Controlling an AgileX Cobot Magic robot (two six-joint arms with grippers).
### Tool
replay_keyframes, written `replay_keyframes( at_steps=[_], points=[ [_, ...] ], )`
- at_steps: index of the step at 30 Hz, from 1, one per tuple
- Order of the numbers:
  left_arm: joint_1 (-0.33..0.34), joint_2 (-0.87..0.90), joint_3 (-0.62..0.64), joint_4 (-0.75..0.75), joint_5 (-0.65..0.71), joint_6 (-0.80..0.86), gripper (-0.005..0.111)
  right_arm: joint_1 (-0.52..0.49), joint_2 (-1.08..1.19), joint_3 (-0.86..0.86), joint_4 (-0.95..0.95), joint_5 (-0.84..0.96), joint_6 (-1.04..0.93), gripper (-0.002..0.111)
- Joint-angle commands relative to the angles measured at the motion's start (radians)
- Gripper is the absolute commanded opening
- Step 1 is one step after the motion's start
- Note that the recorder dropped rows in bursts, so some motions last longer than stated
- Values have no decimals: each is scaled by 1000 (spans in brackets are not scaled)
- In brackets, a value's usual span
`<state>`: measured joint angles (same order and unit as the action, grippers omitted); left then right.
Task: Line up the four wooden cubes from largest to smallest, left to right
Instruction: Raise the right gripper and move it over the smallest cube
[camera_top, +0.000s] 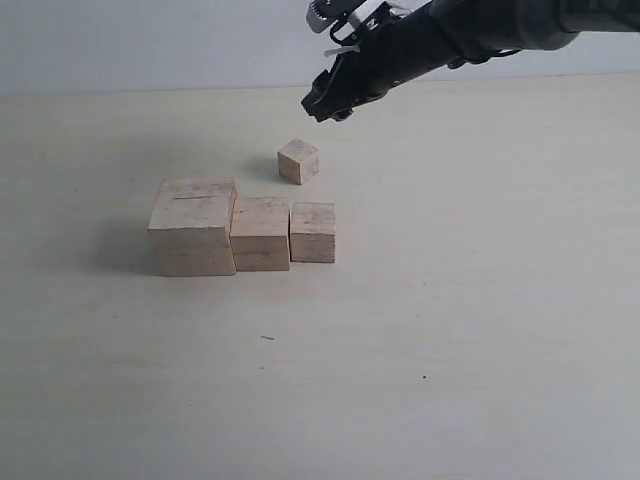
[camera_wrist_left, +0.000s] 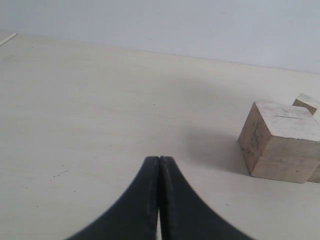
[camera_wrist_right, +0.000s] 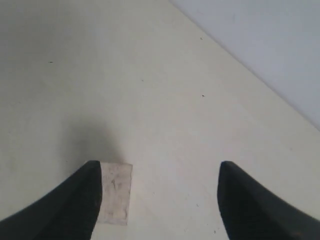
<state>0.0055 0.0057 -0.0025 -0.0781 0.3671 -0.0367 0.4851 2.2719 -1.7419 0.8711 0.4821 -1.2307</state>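
Three pale wooden cubes stand in a touching row on the table: the largest cube (camera_top: 193, 227) with a thin saw-line at the left, the second cube (camera_top: 260, 233) beside it, the third cube (camera_top: 313, 232) at the right end. Behind the row, apart from it, sits the smallest cube (camera_top: 298, 161). My right gripper (camera_top: 327, 104) hovers open above and just behind the smallest cube, whose top (camera_wrist_right: 115, 192) shows beside one fingertip (camera_wrist_right: 85, 200). My left gripper (camera_wrist_left: 159, 162) is shut on nothing, high over bare table, with the largest cube (camera_wrist_left: 280, 142) off to one side.
The pale tabletop (camera_top: 450, 330) spreads wide around the cubes. A white wall (camera_top: 150, 40) rises behind the table's far edge. The black right arm (camera_top: 450, 35) reaches in from the upper right.
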Motion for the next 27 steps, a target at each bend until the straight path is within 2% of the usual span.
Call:
replay_keyframes(
  at_steps=[1,8,10,11,13,24,27],
  points=[
    [-6,-6,3,-9,-11,1,0,27,68,-84,9,31,-6,64],
    [-6,-6,3,-9,-11,1,0,26,115,-109,3,65,0,64],
    [-6,-6,3,-9,-11,1,0,26,116,-109,3,73,0,69],
    [-6,-6,3,-9,-11,1,0,26,116,-109,3,73,0,77],
    [-6,-6,3,-9,-11,1,0,26,116,-109,3,73,4,81],
    [-6,-6,3,-9,-11,1,0,26,186,-109,3,73,12,81],
    [-6,-6,3,-9,-11,1,0,26,188,-109,3,69,12,77]
  ],
)
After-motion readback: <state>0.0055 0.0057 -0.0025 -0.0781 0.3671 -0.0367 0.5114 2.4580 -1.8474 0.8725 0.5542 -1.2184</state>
